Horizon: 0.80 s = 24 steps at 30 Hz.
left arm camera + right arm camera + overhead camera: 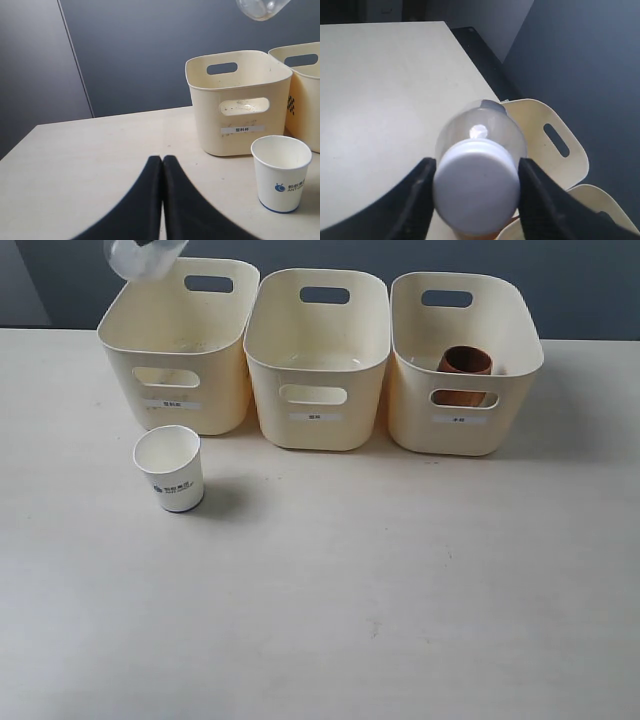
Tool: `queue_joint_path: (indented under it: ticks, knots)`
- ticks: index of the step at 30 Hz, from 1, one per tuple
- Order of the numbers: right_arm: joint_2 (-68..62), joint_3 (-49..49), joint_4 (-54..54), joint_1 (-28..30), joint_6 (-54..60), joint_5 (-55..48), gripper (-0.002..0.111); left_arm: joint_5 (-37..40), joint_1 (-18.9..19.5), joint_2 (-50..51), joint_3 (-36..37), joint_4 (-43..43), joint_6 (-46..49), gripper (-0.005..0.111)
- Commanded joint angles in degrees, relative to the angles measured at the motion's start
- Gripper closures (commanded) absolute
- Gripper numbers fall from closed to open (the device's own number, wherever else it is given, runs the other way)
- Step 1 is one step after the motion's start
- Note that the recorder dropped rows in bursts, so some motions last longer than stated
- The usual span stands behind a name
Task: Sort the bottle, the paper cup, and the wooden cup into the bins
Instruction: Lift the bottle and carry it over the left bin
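The clear bottle [143, 257] hangs above the left bin [180, 340], only its base showing at the exterior view's top edge. In the right wrist view my right gripper [476, 186] is shut on the bottle's white cap [476, 187], the clear body [481, 131] hanging below over the bin [550, 145]. The white paper cup [170, 468] stands upright on the table in front of the left bin. The wooden cup [464, 373] sits inside the right bin [463, 360]. My left gripper [162, 159] is shut and empty, well above the table, left of the paper cup [281, 172].
The middle bin [318, 355] stands between the other two, nothing showing inside it. All three bins line the table's far side before a dark wall. The pale tabletop [350, 590] stretches toward the front.
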State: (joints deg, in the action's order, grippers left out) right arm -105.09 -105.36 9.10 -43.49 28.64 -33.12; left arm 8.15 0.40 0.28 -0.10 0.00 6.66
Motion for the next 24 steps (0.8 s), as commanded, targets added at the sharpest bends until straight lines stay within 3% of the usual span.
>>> queue_joint_path:
  ticks: [1,8,13,24]
  knots:
    - [-3.87,-0.42,-0.03,0.04,-0.31,5.88,0.109,-0.40,0.03,-0.28,0.10,0.00,-0.08,0.107]
    - [-13.56,-9.98,-6.76,0.17,-6.72,6.16,0.109,-0.40,0.03,-0.28,0.10,0.00,-0.08,0.107]
    - [-20.83,-20.72,-17.02,0.30,-14.24,-3.38,0.109,-0.40,0.03,-0.28,0.10,0.00,-0.08,0.107]
    - [-25.66,-26.36,-12.88,4.20,-15.70,-7.11,0.109,-0.40,0.03,-0.28,0.10,0.00,-0.08,0.107]
